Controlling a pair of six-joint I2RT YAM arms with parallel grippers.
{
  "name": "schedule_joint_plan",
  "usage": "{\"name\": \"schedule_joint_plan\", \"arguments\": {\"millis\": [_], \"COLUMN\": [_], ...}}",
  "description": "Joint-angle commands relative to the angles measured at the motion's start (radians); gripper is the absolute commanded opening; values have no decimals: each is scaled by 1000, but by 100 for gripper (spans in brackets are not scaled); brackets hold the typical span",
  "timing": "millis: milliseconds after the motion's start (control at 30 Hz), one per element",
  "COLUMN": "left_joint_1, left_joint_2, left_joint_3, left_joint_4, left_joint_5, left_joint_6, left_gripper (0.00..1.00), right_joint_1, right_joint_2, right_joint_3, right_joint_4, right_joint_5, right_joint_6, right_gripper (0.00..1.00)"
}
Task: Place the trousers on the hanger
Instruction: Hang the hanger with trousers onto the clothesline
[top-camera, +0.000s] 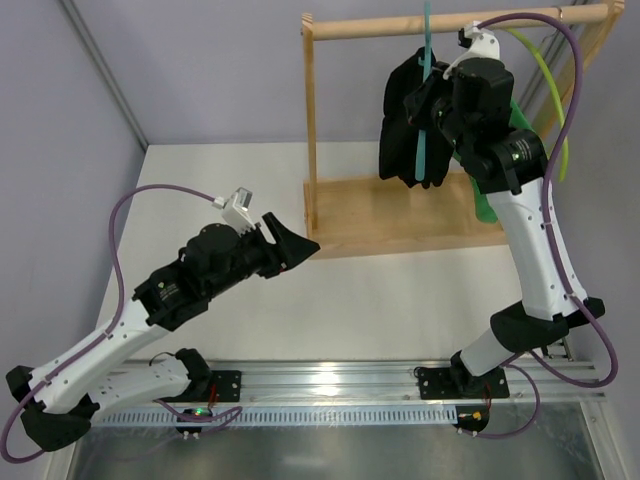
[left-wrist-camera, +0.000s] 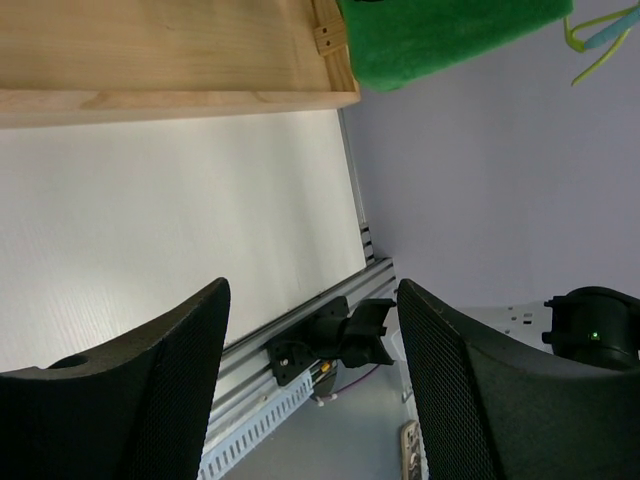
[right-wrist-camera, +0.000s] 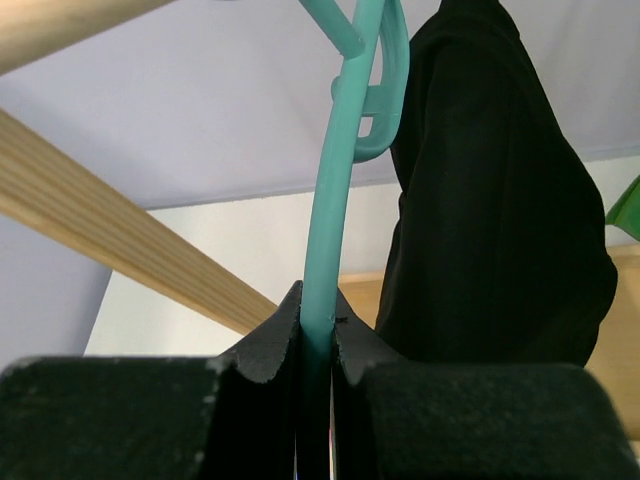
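Right gripper (right-wrist-camera: 318, 310) is clamped on the hanger (right-wrist-camera: 335, 200), fingers pinching its thin teal bar edge-on. The hanger hangs off the top rail of the wooden rack (top-camera: 390, 228), which stands toward the far right corner of the table (top-camera: 400, 300). Trousers (top-camera: 402, 120) hang bunched on the hanger's left side; can't tell how they loop over it. Left gripper (left-wrist-camera: 312, 290) has its fingers apart, holding nothing, over mid-table just off the rack base's near left corner. Green cloth (left-wrist-camera: 450, 35) hangs at the rack's right side, with the yellow-green hanger (top-camera: 548, 90) on the rail nearby.
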Motion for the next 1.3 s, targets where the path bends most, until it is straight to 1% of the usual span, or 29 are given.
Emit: {"name": "schedule_joint_plan", "arguments": {"millis": [0, 67, 167, 200, 333, 400, 433, 467, 500, 533, 567, 600, 633, 667, 700, 733, 767, 833, 867, 933, 967, 1000, 1067, 1100, 1133, 1167, 1200, 1233, 1267], "left_joint_1": [4, 4, 4, 4, 4, 4, 4, 4, 5, 5, 5, 4, 5, 4, 4, 5, 5, 5, 5, 5, 5, 5, 5, 5, 5, 4, 5, 5, 5], "left_joint_2": [2, 14, 44, 54, 71, 77, 83, 88, 93, 100, 103, 105, 110, 108, 108, 102, 94, 79, 53, 25, 13, -13, -42, -80, -102, -128, -154, -212, -241], "left_joint_3": [33, 48, 57, 56, 33, 28, 30, 34, 56, 70, 89, 111, 161, 186, 211, 264, 286, 330, 358, 378, 387, 387, 375, 349, 331, 309, 254, 228, 196], "left_joint_4": [23, 23, 26, 26, 53, 47, 43, 23, 5, -15, -55, -80, -109, -158, -187, -237, -238, -292, -304, -331, -341, -345, -362, -361, -355, -348, -339, -327, -298], "left_joint_5": [-20, -20, -11, -8, 2, -1, -3, -11, -23, -29, -37, -41, -44, -49, -54, -84, -84, -119, -129, -152, -159, -166, -184, -190, -183, -170, -149, -130, -101], "left_joint_6": [15, 23, 31, 31, 34, 52, 61, 86, 96, 110, 148, 162, 184, 223, 248, 265, 280, 325, 336, 357, 365, 376, 415, 425, 434, 437, 440, 443, 439], "left_gripper": [68, 68, 69, 69, 69, 69, 69, 70, 71, 73, 78, 98, 100, 100, 100, 100, 100, 100, 100, 100, 100, 100, 100, 100, 100, 100, 100, 100, 100], "right_joint_1": [-71, -106, -134, -149, -169, -171, -171, -171, -174, -174, -174, -174, -174, -174, -174, -175, -174, -174, -174, -174, -175, -174, -174, -175, -175, -174, -174, -174, -174], "right_joint_2": [0, 9, 12, 11, -11, -34, -49, -76, -92, -118, -133, -150, -170, -220, -247, -312, -342, -402, -429, -529, -567, -633, -699, -730, -797, -831, -871, -929, -957], "right_joint_3": [83, 69, 40, 23, -20, -58, -70, -86, -87, -81, -78, -80, -84, -112, -136, -194, -225, -288, -352, -433, -514, -549, -622, -644, -667, -719, -747, -774, -815], "right_joint_4": [184, 195, 207, 205, 195, 196, 190, 181, 166, 114, 84, 55, 2, -21, -43, -96, -121, -196, -209, -195, -184, -178, -197, -206, -215, -217, -215, -201, -200], "right_joint_5": [-160, -226, -257, -293, -361, -367, -358, -344, -328, -279, -274, -225, -191, -180, -165, -107, -75, -35, -33, -59, -79, -106, -105, -116, -132, -151, -171, -218, -226], "right_joint_6": [47, 64, 75, 78, 65, 52, 43, 25, 15, 3, -6, -17, -31, -60, -67, -80, -80, -78, -75, -63, -60, -55, -20, -5, 18, 27, 32, 31, 34], "right_gripper": [4, 4, 4, 4, 4, 4, 7, 25, 38, 51, 55, 61, 66, 88, 94, 100, 100, 100, 100, 100, 100, 99, 100, 100, 100, 99, 100, 100, 100]}}
